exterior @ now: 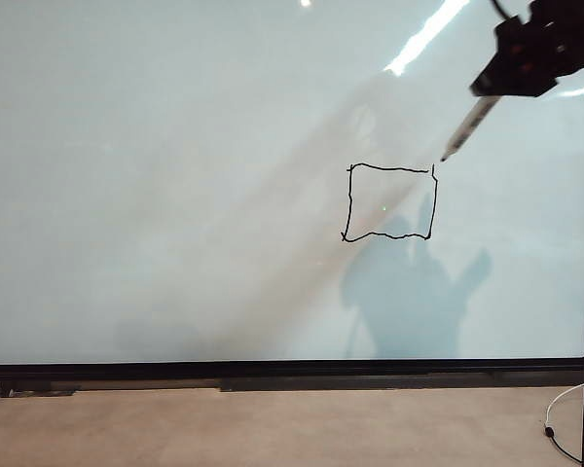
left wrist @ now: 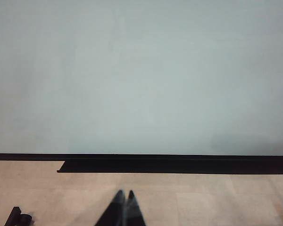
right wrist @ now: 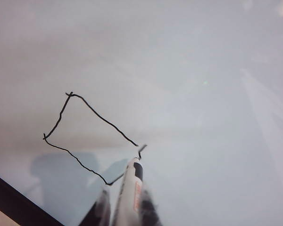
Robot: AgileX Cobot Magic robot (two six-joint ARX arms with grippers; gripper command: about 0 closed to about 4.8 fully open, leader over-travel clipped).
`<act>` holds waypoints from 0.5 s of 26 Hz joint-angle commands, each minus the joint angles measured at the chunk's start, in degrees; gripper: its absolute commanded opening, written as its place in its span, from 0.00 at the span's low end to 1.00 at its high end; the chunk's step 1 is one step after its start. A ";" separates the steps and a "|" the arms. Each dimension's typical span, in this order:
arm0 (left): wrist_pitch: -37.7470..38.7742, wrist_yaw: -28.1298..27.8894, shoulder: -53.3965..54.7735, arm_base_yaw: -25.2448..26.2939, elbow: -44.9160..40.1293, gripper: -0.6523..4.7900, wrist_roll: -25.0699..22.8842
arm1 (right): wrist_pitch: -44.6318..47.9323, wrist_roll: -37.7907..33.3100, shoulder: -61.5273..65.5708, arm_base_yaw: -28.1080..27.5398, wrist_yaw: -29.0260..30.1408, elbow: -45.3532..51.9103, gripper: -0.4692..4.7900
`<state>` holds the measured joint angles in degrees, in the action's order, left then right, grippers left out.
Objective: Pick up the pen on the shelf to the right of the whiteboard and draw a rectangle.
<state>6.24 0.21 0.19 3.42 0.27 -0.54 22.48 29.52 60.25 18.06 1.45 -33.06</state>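
The glossy, pale grey-white whiteboard [exterior: 175, 195] filled most of the exterior view, its thin black frame running along the lower edge above a matte beige counter [exterior: 273, 428]. On its right half sat the rectangle [exterior: 391, 201], a thin, wobbly black outline, slightly wider than tall, with all four sides drawn.

The right gripper [exterior: 518, 70], dark and boxy, hung at the upper right of the board, its jaws narrowed onto the pen [exterior: 470, 124]. That slim white marker slanted down and to the left, its fine black tip just beside the rectangle's upper right corner; whether the tip touched the board was hard to judge. In the right wrist view the pen [right wrist: 131, 197] showed its smooth white barrel between the two blurred fingers [right wrist: 100, 209].

The left gripper [left wrist: 123, 200] rested low over the counter, below the board's frame, its dark pointed fingertips pressed together and empty.
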 commanded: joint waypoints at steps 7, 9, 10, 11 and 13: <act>-0.72 0.00 0.00 0.09 0.11 0.11 -0.04 | 1.62 -13.79 -12.90 -0.24 -1.33 9.90 0.08; -0.70 -0.02 0.00 0.09 0.11 0.11 -0.04 | 1.57 -15.96 -15.67 -0.24 -1.60 11.78 0.08; -0.70 -0.02 0.00 0.09 0.11 0.11 -0.07 | 1.46 -16.85 -17.00 -0.26 -1.68 12.61 0.08; -0.72 -0.02 0.00 0.09 0.11 0.11 -0.04 | 0.98 -18.97 -19.87 -0.26 -1.97 14.27 0.08; -0.72 -0.02 0.00 0.09 0.11 0.11 -0.04 | -1.09 -20.65 -23.74 -0.31 -3.04 15.98 0.08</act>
<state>6.24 0.21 0.19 3.44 0.27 -0.54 22.13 10.59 38.22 17.76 -0.43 -17.61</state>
